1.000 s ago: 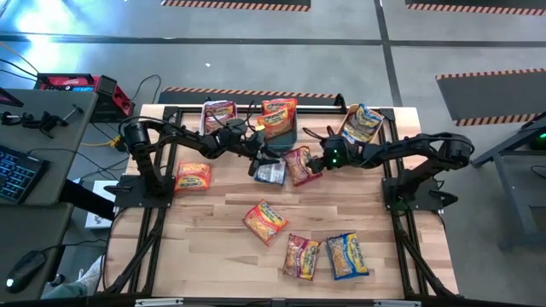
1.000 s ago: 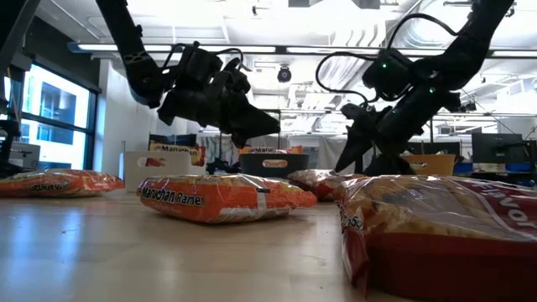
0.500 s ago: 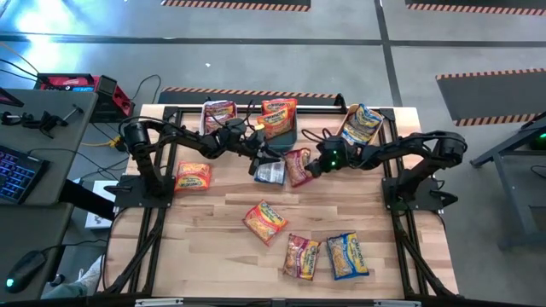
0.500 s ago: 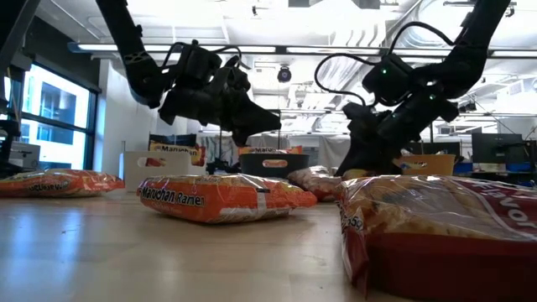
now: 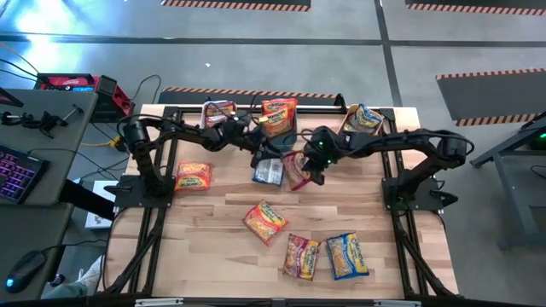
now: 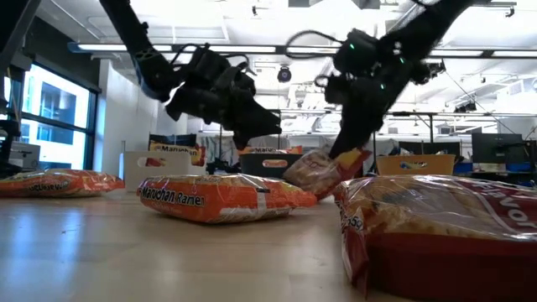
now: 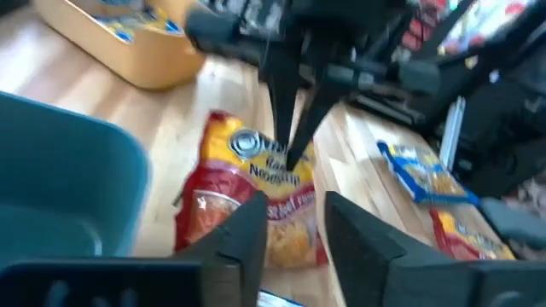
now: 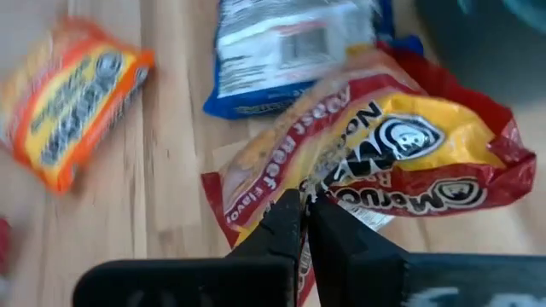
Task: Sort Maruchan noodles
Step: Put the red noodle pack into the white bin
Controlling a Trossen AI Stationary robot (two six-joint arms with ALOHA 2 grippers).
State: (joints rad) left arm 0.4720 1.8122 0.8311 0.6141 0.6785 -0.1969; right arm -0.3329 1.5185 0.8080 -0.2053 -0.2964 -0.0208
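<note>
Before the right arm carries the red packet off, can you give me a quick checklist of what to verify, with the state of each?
1. Right gripper shut on the red packet: ok, fingers pinch its edge.
2. Packet clear of the table: not ok, the low view shows it only tilted up, its lower end still down.
3. Blue packet not caught in the grip: ok, it lies apart beside the red one.
4. Left gripper out of the way: not ok, it hovers close, over the far edge of the blue packet.
5. Left gripper empty: ok, nothing between its fingers.
6. Target bin for this kind: cannot tell.
</note>
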